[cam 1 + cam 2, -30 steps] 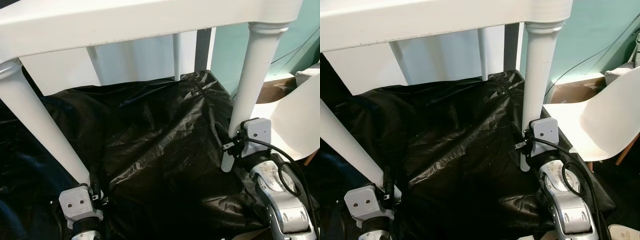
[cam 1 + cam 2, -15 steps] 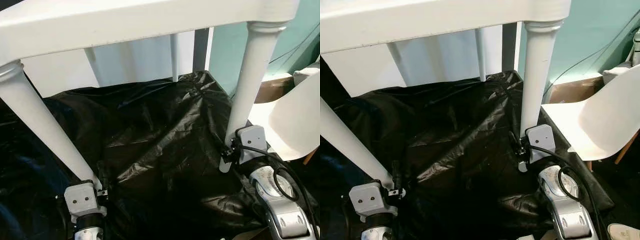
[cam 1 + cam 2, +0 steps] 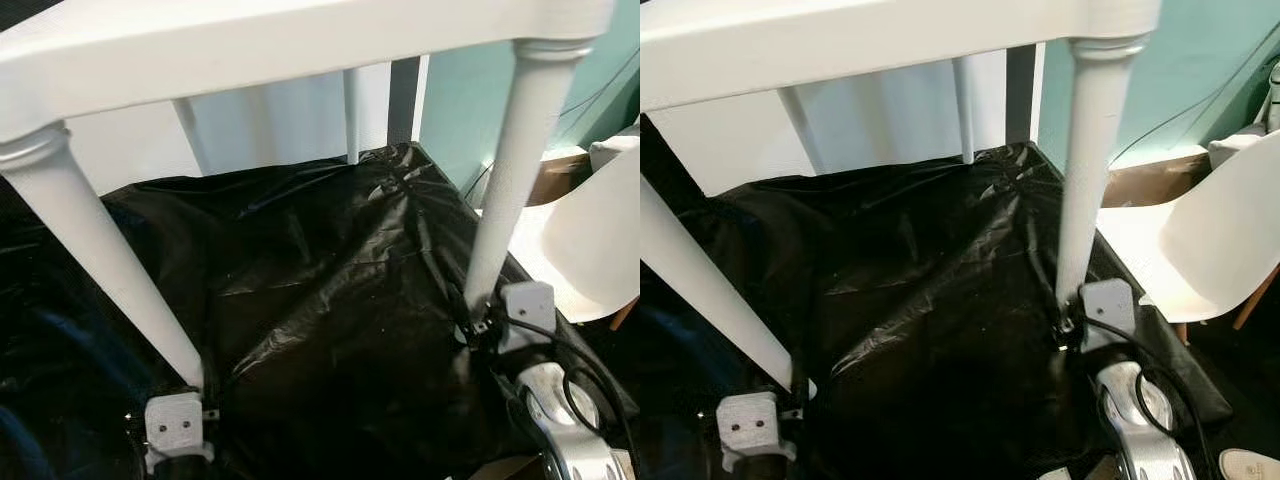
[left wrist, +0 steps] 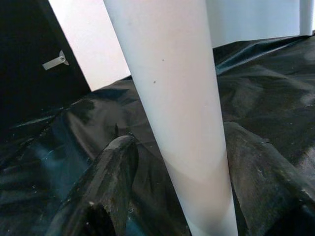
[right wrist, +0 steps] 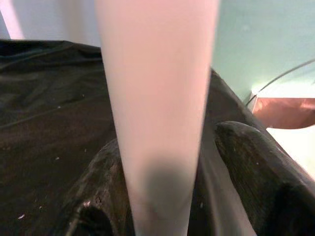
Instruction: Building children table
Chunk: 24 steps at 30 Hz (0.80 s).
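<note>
— Where do we have the white children's table (image 3: 300,45)?

— Over the black plastic sheet (image 3: 330,290). Our left hand (image 4: 182,196) is open around the near left leg (image 3: 100,260) close to its foot, one finger (image 4: 110,172) on each side.

— And the right?

— Our right hand (image 5: 162,196) is open low around the near right leg (image 3: 505,180). A white chair (image 3: 1200,250) stands just beside it.

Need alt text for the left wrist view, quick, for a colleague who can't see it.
A white table leg runs down between the left gripper's two black fingers, one on each side. Crumpled black plastic sheeting covers the floor beyond.
</note>
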### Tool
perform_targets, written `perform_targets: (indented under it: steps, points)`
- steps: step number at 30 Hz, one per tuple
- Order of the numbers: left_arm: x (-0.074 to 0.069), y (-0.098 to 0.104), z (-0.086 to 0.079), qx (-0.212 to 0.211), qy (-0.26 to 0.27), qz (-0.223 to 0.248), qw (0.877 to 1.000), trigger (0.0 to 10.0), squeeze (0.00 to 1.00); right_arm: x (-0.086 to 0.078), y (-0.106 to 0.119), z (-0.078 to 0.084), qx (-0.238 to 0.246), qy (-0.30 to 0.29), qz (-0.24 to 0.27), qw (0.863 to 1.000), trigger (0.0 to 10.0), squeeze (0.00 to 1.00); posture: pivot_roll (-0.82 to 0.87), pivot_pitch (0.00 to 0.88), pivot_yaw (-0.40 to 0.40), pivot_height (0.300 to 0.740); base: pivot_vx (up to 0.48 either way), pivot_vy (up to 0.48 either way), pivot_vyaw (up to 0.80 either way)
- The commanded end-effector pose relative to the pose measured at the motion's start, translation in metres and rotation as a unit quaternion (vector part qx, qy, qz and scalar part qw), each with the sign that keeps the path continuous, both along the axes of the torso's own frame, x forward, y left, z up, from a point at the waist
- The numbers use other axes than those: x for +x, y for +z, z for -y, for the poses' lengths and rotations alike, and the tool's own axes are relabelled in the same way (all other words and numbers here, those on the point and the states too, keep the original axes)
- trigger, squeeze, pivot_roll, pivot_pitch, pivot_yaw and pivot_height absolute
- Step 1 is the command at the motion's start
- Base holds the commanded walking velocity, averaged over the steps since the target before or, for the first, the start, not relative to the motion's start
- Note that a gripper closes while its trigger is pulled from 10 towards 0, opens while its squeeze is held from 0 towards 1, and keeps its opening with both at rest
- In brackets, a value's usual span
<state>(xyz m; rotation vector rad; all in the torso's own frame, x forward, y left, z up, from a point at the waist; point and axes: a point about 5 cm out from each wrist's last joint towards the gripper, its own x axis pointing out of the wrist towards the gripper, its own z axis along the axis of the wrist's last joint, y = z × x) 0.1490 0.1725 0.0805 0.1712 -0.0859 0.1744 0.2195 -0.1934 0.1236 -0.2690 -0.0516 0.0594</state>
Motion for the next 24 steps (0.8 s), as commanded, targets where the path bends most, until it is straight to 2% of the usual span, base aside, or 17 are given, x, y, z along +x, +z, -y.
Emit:
perform_targets:
  steps: [1, 7, 16, 18, 24]
  points:
    - [-0.006, -0.008, -0.013, 0.008, 0.06, -0.018, 0.998, 10.0, 0.0, -0.004, -0.002, 0.018, 0.001, -0.049, -0.001, 0.999, 10.0, 0.0, -0.05, 0.0, 0.077, 0.74, 0.0, 0.0, 0.0]
    - [-0.007, -0.01, -0.015, 0.008, 0.064, -0.016, 0.998, 10.0, 0.0, -0.007, 0.005, 0.011, 0.02, -0.028, 0.016, 0.999, 10.0, 0.0, -0.04, 0.0, 0.078, 0.74, 0.0, 0.0, 0.0]
    - [-0.016, -0.021, -0.026, -0.015, 0.097, -0.027, 0.995, 10.0, 0.0, -0.016, 0.005, 0.014, 0.026, -0.03, 0.026, 0.999, 10.0, 0.0, -0.05, 0.0, 0.083, 0.74, 0.0, 0.0, 0.0]
    - [-0.02, -0.021, -0.025, -0.009, 0.081, -0.026, 0.996, 10.0, 0.0, -0.02, 0.005, 0.015, 0.067, -0.012, 0.017, 0.998, 10.0, 0.0, -0.05, 0.0, 0.085, 0.74, 0.0, 0.0, 0.0]
    - [-0.021, -0.025, -0.026, -0.012, 0.074, -0.029, 0.997, 10.0, 0.0, -0.021, 0.003, 0.01, 0.099, 0.027, 0.005, 0.995, 10.0, 0.0, -0.05, 0.0, 0.087, 0.74, 0.0, 0.0, 0.0]
